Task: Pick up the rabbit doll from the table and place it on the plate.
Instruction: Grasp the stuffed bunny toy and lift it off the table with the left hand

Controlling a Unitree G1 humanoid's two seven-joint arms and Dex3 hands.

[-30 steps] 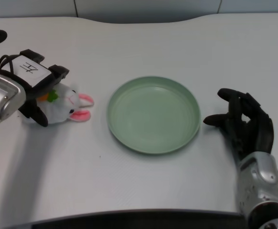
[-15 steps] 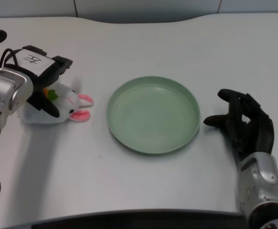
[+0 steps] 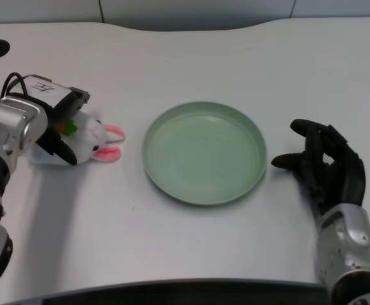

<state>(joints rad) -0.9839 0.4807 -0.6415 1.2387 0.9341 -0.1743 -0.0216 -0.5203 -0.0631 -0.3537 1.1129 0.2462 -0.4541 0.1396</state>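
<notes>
Left robot hand (image 3: 58, 121) at frame left, palm down over rabbit doll (image 3: 93, 141), fingers spread over its body; firm grip unclear. Doll lying on desk (image 3: 191, 254), beside green plate (image 3: 204, 152) at centre.

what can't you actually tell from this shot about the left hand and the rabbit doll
- Head view: whether the left hand really grips the rabbit doll; its fingers lie over the body and hide the contact.
- Head view: the doll's rear half, covered by that hand.
</notes>
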